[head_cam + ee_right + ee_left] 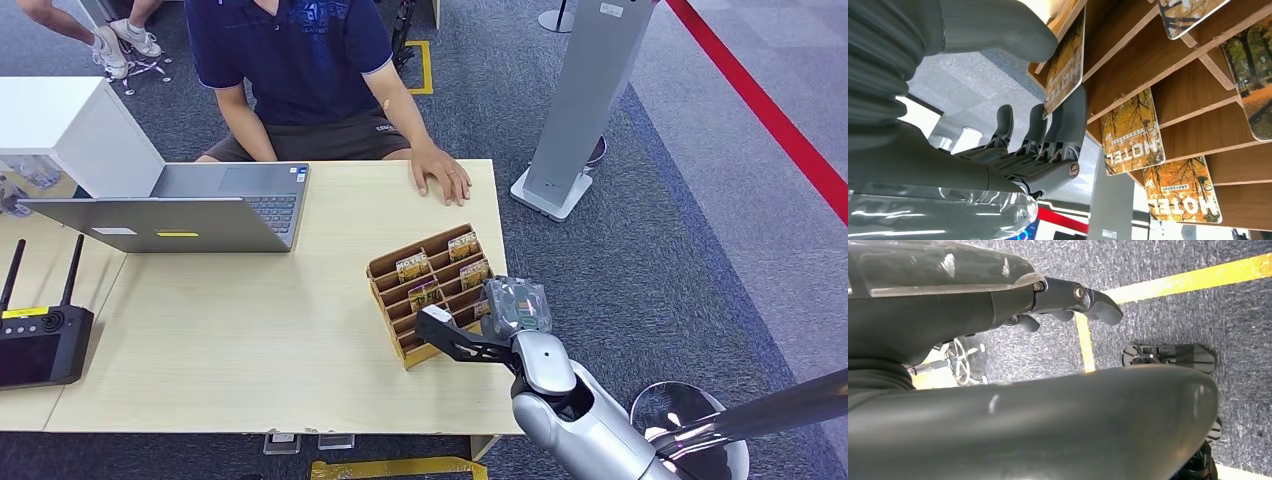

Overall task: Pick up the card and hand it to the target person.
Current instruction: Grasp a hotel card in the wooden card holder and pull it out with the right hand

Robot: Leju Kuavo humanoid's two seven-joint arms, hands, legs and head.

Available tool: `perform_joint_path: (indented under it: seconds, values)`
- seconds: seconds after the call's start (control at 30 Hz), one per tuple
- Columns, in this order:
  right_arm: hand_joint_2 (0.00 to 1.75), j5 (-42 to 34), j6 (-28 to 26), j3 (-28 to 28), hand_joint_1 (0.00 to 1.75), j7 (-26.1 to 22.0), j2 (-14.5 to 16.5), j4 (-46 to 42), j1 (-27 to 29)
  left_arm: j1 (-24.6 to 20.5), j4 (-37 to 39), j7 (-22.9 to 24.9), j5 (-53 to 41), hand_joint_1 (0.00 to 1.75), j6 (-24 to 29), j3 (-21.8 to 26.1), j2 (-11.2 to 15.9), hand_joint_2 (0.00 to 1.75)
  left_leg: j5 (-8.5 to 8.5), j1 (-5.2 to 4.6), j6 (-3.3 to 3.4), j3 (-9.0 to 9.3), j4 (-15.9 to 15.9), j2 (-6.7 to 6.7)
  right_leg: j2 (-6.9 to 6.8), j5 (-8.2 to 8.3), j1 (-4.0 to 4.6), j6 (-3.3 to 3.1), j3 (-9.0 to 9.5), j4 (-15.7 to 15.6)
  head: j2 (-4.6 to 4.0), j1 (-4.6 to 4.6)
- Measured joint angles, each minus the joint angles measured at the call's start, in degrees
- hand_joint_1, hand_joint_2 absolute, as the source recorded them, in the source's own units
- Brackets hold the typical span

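Note:
A wooden card rack [410, 353] stands on the table's right side and holds several autumn-print hotel cards [463, 245]. My right hand [500, 320] hovers at the rack's near right corner, its dark camera bracket reaching out over the front rows. In the right wrist view one card [1065, 55] stands in its slot between the thumb and the straight fingers [1070, 120] of my right hand [1038, 145]; a fingertip meets the card's edge. Other cards [1130, 132] sit in nearby slots. A seated person rests a hand [440, 172] on the table's far edge. My left hand [1073, 300] hangs over the carpet, holding nothing.
An open laptop [200, 205] sits at the far left of the table [250, 340]. A black controller with two antennas [40, 345] lies at the left edge. A grey floor stand [580, 110] rises right of the table, past it a red barrier belt [770, 120].

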Motion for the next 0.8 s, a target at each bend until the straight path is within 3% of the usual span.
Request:
perform_joint_path:
  seconds: [0.37, 0.8]
  values:
    - [1.75, 0.0, 0.1, -0.1, 1.50, 0.0, -0.1, 0.0, 0.1, 0.0, 0.0, 0.0, -0.3, 0.00, 0.0, -0.1, 0.0, 0.00, 0.00, 0.00, 0.00, 0.01, 0.0, 0.00, 0.00, 0.00, 0.00, 0.00, 0.01, 0.0, 0.00, 0.00]
    - [1.75, 0.0, 0.1, -0.3, 1.48, -0.2, -0.1, -0.3, 0.1, 0.0, 0.0, 0.0, -0.8, 0.00, -0.6, -0.4, 0.0, 0.00, 0.00, 0.00, 0.00, 0.04, 0.0, 0.00, -0.01, 0.00, 0.00, 0.00, 0.04, 0.0, 0.00, 0.00]
